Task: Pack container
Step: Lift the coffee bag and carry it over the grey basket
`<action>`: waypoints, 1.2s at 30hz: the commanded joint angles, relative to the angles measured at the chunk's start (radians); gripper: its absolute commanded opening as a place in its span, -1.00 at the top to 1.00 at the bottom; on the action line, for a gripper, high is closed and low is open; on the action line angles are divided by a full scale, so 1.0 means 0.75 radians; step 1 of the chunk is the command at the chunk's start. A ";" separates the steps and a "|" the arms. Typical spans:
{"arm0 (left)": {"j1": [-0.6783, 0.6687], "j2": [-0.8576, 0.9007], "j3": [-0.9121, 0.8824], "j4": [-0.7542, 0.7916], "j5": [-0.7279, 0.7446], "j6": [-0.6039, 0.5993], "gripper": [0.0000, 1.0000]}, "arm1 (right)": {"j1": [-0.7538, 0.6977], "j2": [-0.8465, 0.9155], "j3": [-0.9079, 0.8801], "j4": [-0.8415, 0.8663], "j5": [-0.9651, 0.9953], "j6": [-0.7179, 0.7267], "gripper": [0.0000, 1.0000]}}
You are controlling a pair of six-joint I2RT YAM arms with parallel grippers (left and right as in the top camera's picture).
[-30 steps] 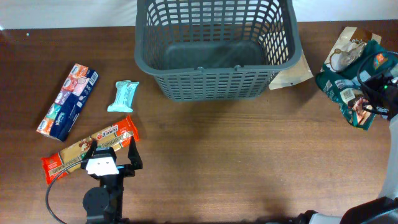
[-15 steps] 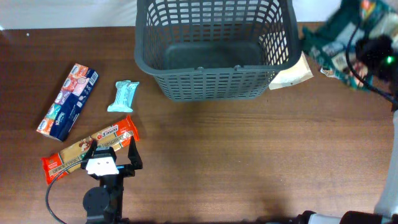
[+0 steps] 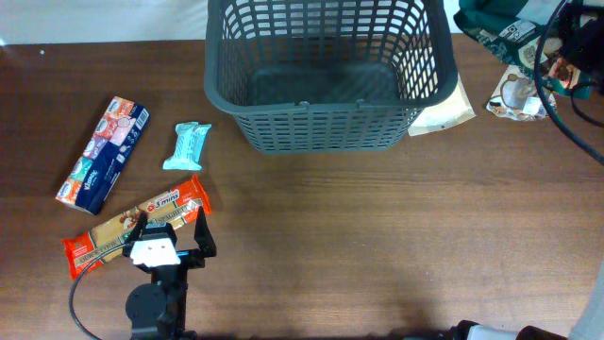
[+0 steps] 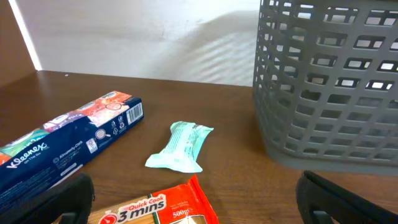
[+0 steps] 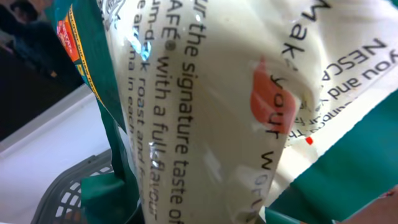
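The container [image 3: 326, 76] is a dark grey lattice basket at the back middle of the table, its base bare. It also shows in the left wrist view [image 4: 329, 87] and the right wrist view [image 5: 65, 193]. My right gripper [image 3: 559, 45] hangs right of the container's rim, shut on a green and cream coffee pack [image 3: 500, 26]. That pack [image 5: 217, 106] fills the right wrist view and hides the jaws. My left gripper [image 3: 170, 234] stands open, over an orange pasta pack [image 3: 160, 203] [image 4: 158, 208], its fingers well above it.
A teal snack bar [image 3: 187, 146] [image 4: 181, 147] and a blue tissue pack [image 3: 102, 154] [image 4: 68, 143] lie left of the container. A beige pouch [image 3: 444, 111] rests against its right side. Another pale pouch [image 3: 517, 94] lies at the far right.
The right gripper has lifted the green pack off the table at the right and carried it back, uncovering a pale pouch. The left arm has not moved.
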 commanded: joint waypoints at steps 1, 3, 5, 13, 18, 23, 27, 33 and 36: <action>-0.003 -0.013 -0.007 0.000 0.014 0.021 -0.98 | 0.038 -0.051 0.067 0.048 -0.052 -0.019 0.92; -0.003 -0.013 -0.007 -0.001 0.014 0.021 -0.98 | 0.081 -0.048 0.067 0.058 -0.054 -0.020 0.92; -0.003 -0.013 -0.007 0.000 0.014 0.021 -0.99 | 0.135 -0.039 0.067 0.075 -0.054 -0.020 0.93; -0.003 -0.013 -0.007 0.000 0.014 0.021 -0.99 | 0.352 0.107 0.067 0.131 -0.053 -0.025 0.92; -0.003 -0.013 -0.007 -0.001 0.014 0.021 -0.98 | 0.436 0.189 0.067 0.143 -0.040 -0.084 0.92; -0.003 -0.013 -0.007 -0.001 0.014 0.021 -0.99 | 0.533 0.258 0.068 0.173 -0.034 -0.108 0.92; -0.003 -0.013 -0.007 -0.001 0.014 0.021 -0.99 | 0.587 0.288 0.089 0.181 -0.034 -0.135 0.92; -0.003 -0.013 -0.007 -0.001 0.014 0.021 -0.99 | 0.611 0.297 0.122 0.174 -0.034 -0.154 0.93; -0.003 -0.013 -0.007 -0.001 0.014 0.021 -0.99 | 0.611 0.320 0.122 0.143 -0.033 -0.170 0.92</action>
